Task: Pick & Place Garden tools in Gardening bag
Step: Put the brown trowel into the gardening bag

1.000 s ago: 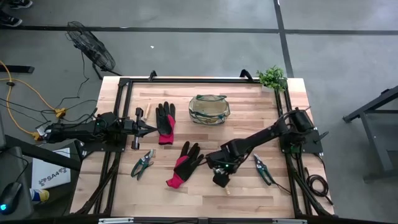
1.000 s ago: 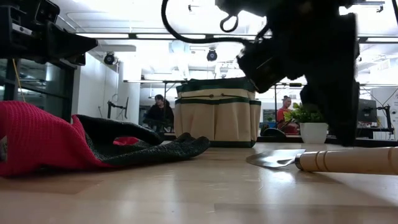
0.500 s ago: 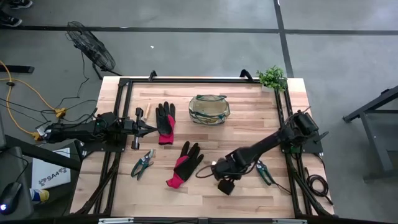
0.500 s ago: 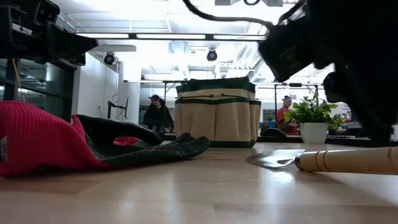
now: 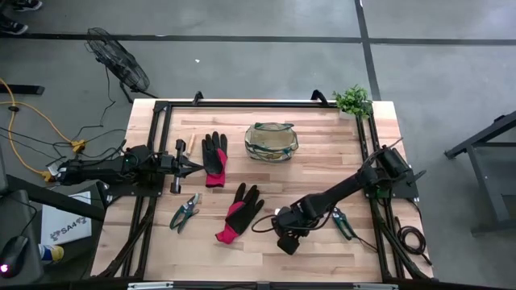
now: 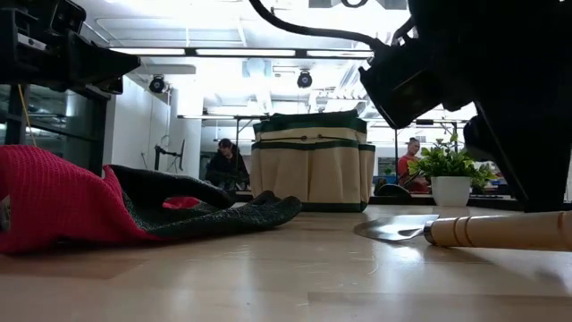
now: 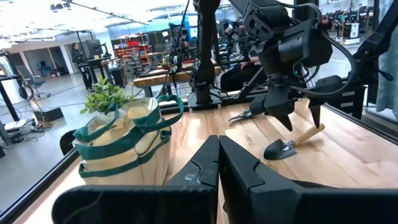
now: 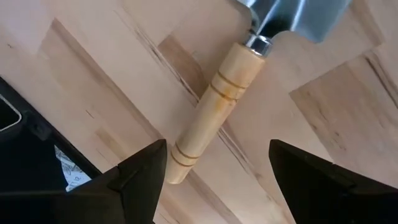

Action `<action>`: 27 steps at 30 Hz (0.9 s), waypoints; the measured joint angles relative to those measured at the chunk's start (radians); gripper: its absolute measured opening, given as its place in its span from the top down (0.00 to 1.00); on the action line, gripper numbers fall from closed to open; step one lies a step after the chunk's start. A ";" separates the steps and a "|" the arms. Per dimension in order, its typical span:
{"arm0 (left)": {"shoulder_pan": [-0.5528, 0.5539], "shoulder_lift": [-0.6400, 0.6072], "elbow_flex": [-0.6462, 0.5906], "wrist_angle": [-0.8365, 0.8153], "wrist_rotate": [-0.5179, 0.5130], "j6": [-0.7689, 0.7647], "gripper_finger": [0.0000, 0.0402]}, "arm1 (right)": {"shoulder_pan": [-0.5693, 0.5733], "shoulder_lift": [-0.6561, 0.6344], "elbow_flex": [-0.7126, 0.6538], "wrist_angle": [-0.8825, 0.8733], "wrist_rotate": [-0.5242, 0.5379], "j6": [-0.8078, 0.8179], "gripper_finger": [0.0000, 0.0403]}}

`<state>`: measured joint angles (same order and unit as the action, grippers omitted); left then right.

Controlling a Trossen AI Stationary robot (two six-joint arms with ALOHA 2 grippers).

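Right gripper point(image 8: 214, 165) hangs over the trowel point(image 8: 217, 106), fingers spread either side of its handle. Left gripper point(image 7: 219, 163) sits closed, well apart.

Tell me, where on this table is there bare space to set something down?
Bare wood lies along the front edge below the pruners and glove, and between the bag and potted plant. The middle is crowded: gloves, trowel, open right gripper.

Surface: wooden table point(image 5: 322, 161) | On it: bag point(image 5: 271, 141), two gloves point(image 5: 214, 157) point(image 5: 239, 211), two pruners point(image 5: 185, 211) point(image 5: 339, 220), trowel point(image 6: 465, 230), potted plant point(image 5: 353, 101)
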<state>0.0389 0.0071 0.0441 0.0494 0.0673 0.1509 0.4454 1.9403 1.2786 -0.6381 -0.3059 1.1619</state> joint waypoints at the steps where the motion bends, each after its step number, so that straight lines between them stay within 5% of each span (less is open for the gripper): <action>1: 0.000 0.000 0.000 0.000 0.000 0.000 1.00 | 0.000 0.005 0.001 0.002 -0.005 -0.013 0.32; 16: 0.000 0.000 0.000 0.000 0.000 0.000 1.00 | -0.001 0.035 0.001 0.020 0.015 -0.143 0.32; 27: 0.000 0.000 0.000 0.000 0.000 0.000 1.00 | -0.008 0.040 0.001 0.014 0.003 -0.146 0.48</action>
<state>0.0391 0.0071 0.0441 0.0490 0.0677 0.1511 0.4370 1.9800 1.2797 -0.6239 -0.3031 1.0160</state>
